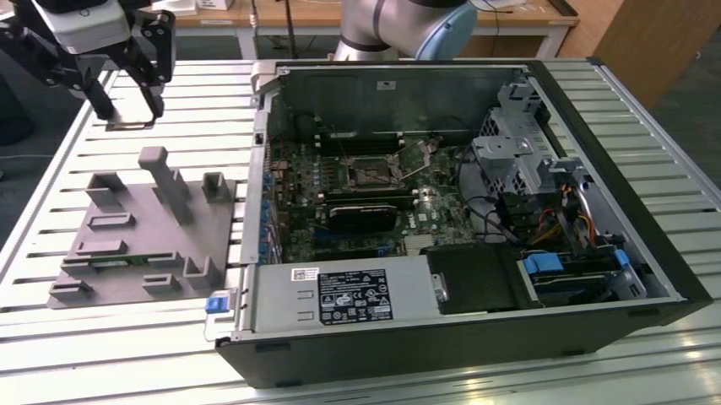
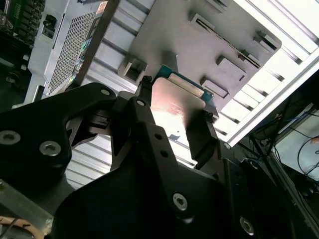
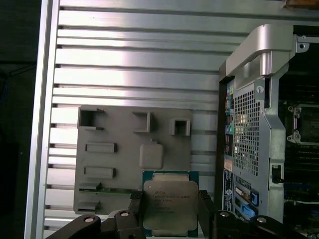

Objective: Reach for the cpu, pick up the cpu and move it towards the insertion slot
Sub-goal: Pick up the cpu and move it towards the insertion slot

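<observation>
Tool (image 3: 171, 204) pinching cpu (image 3: 170, 199), its gripped edges hidden by fingers (image 3: 135, 208), insertion slot (image 1: 369, 171) well apart

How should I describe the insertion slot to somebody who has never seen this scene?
Look inside the open computer case, at the green motherboard on its floor. Near the board's middle sits the insertion slot: a small dark square in a silvery frame, unlike the larger black card beside it.
</observation>
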`<state>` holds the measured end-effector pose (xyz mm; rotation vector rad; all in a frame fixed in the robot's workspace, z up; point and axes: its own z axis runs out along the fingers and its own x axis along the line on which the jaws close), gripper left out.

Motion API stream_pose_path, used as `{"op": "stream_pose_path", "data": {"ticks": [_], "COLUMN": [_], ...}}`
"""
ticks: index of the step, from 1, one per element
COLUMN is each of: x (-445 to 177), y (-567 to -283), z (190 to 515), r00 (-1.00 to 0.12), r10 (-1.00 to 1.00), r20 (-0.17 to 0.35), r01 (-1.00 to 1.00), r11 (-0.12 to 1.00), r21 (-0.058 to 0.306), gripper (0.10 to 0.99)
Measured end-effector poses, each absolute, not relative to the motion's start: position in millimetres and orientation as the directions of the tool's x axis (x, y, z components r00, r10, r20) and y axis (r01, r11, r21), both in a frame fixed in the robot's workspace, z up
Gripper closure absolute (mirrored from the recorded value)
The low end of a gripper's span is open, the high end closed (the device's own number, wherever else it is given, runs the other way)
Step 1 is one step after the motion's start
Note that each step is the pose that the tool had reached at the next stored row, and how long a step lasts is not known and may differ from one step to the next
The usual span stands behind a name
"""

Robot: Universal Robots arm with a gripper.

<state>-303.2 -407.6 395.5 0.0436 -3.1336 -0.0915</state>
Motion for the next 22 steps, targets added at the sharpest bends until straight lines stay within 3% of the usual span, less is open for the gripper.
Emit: {"op": "stream_pose_path", "data": {"ticks": [22], "x": [-287.5], "y": [-407.6], "z": [395.5], "r00": [-1.000], "r10": [-0.028], "r20": [0.006], "r01": [-0.028], "r11": [0.998], "r21": [0.058], "gripper": [0.557]}}
